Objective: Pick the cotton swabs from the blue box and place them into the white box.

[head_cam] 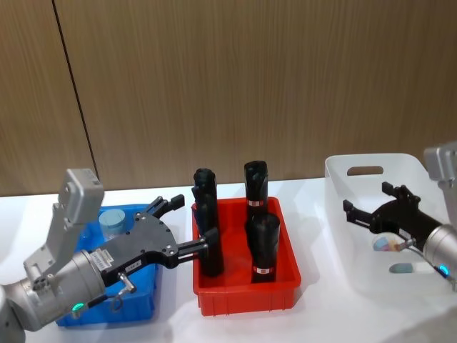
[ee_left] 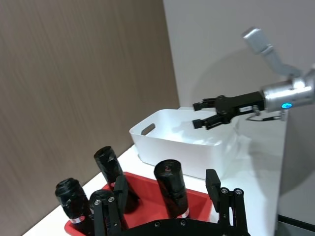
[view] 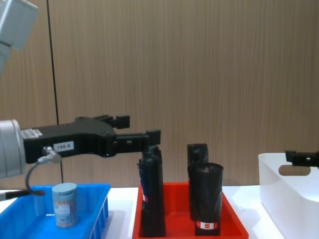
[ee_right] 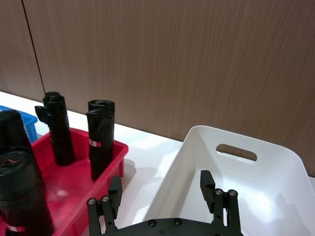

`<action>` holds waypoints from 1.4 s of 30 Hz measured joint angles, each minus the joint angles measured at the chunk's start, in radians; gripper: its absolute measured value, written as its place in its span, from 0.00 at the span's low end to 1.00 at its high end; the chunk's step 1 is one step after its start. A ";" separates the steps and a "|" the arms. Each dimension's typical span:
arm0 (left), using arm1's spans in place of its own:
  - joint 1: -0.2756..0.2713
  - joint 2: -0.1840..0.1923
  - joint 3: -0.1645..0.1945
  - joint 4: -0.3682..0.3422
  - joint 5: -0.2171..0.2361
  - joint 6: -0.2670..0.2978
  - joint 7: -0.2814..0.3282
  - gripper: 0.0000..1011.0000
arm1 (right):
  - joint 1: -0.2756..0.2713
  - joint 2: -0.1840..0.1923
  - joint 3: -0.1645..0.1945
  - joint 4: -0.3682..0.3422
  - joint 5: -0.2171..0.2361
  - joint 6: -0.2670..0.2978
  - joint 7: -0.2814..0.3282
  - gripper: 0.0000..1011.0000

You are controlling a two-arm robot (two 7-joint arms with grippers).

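Over the blue box [head_cam: 146,304] the left claw [head_cam: 193,223] hangs spread and empty. Below it in that box stands one jar of cotton swabs [head_cam: 112,220], probably light, rigid and slick-walled, best pinched around its body. Right claw [head_cam: 366,198], spread too, hovers over the white box [head_cam: 400,168].

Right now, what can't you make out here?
- Head view: the left gripper covers much of the blue box; more jars beside the one cotton swabs jar could be hidden.
- Chest view: the white box's wall hides its contents; the edge crops it.
- Chest view: the cotton swabs jar's label is too small to read.
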 joint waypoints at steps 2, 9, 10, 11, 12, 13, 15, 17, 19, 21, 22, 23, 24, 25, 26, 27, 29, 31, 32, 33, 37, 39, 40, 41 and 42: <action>0.003 -0.003 0.004 -0.005 0.008 0.001 0.020 0.99 | -0.023 -0.004 0.000 -0.028 0.000 -0.008 -0.015 0.99; 0.015 -0.018 0.022 -0.027 0.046 0.005 0.119 0.99 | -0.088 -0.016 0.000 -0.109 -0.001 -0.034 -0.059 0.99; 0.016 -0.019 0.023 -0.029 0.049 0.006 0.128 0.99 | -0.103 -0.018 0.000 -0.128 -0.002 -0.040 -0.068 0.99; 0.018 -0.021 0.025 -0.031 0.053 0.006 0.137 0.99 | -0.111 -0.019 0.000 -0.138 -0.002 -0.043 -0.073 0.99; 0.020 -0.024 0.029 -0.036 0.061 0.007 0.158 0.99 | -0.119 -0.021 0.000 -0.147 -0.002 -0.046 -0.078 0.99; 0.021 -0.025 0.030 -0.038 0.065 0.007 0.168 0.99 | -0.134 -0.023 0.000 -0.165 -0.003 -0.051 -0.088 0.99; 0.025 -0.030 0.036 -0.044 0.076 0.008 0.198 0.99 | -0.155 -0.027 0.000 -0.192 -0.003 -0.059 -0.102 0.99; 0.027 -0.033 0.039 -0.049 0.084 0.009 0.219 0.99 | -0.170 -0.029 0.000 -0.211 -0.004 -0.065 -0.111 0.99; 0.030 -0.037 0.045 -0.056 0.094 0.010 0.248 0.99 | -0.185 -0.032 0.000 -0.230 -0.004 -0.071 -0.122 0.99; 0.033 -0.040 0.048 -0.060 0.102 0.011 0.267 0.99 | -0.208 -0.036 0.000 -0.258 -0.005 -0.079 -0.137 0.99; 0.035 -0.043 0.052 -0.065 0.110 0.012 0.288 0.99 | -0.222 -0.039 0.000 -0.275 -0.006 -0.084 -0.146 0.99; 0.036 -0.044 0.054 -0.067 0.113 0.012 0.297 0.99 | -0.232 -0.040 0.000 -0.286 -0.006 -0.088 -0.152 0.99; 0.039 -0.047 0.058 -0.071 0.121 0.013 0.318 0.99 | -0.238 -0.041 0.000 -0.293 -0.006 -0.090 -0.156 0.99; 0.040 -0.049 0.059 -0.074 0.125 0.013 0.328 0.99 | -0.253 -0.044 0.000 -0.313 -0.007 -0.096 -0.166 0.99; 0.041 -0.050 0.061 -0.076 0.129 0.014 0.338 0.99 | -0.253 -0.044 0.000 -0.313 -0.007 -0.096 -0.166 0.99; 0.043 -0.052 0.063 -0.078 0.133 0.014 0.348 0.99 | -0.268 -0.046 0.000 -0.331 -0.007 -0.102 -0.176 0.99; 0.046 -0.056 0.069 -0.085 0.145 0.015 0.378 0.99 | -0.288 -0.049 -0.001 -0.356 -0.007 -0.110 -0.188 0.99; 0.050 -0.061 0.074 -0.092 0.156 0.016 0.408 0.99 | -0.298 -0.051 -0.001 -0.369 -0.008 -0.115 -0.196 0.99; 0.050 -0.061 0.074 -0.092 0.156 0.016 0.408 0.99 | -0.303 -0.052 -0.001 -0.375 -0.008 -0.117 -0.199 0.99; 0.053 -0.064 0.078 -0.096 0.164 0.017 0.428 0.99 | -0.311 -0.053 -0.001 -0.386 -0.008 -0.120 -0.205 0.99; 0.058 -0.071 0.086 -0.107 0.182 0.019 0.478 0.99 | -0.324 -0.056 -0.001 -0.401 -0.008 -0.124 -0.213 0.99; 0.061 -0.075 0.091 -0.114 0.194 0.020 0.507 0.99 | -0.327 -0.056 -0.001 -0.404 -0.008 -0.125 -0.215 0.99; 0.063 -0.077 0.093 -0.116 0.198 0.021 0.518 0.99 | -0.327 -0.056 -0.001 -0.404 -0.008 -0.125 -0.216 0.99; 0.065 -0.080 0.097 -0.120 0.206 0.022 0.537 0.99 | -0.328 -0.056 -0.001 -0.404 -0.008 -0.125 -0.216 0.99; 0.066 -0.081 0.099 -0.122 0.210 0.022 0.548 0.99 | -0.328 -0.056 -0.001 -0.404 -0.008 -0.125 -0.216 0.99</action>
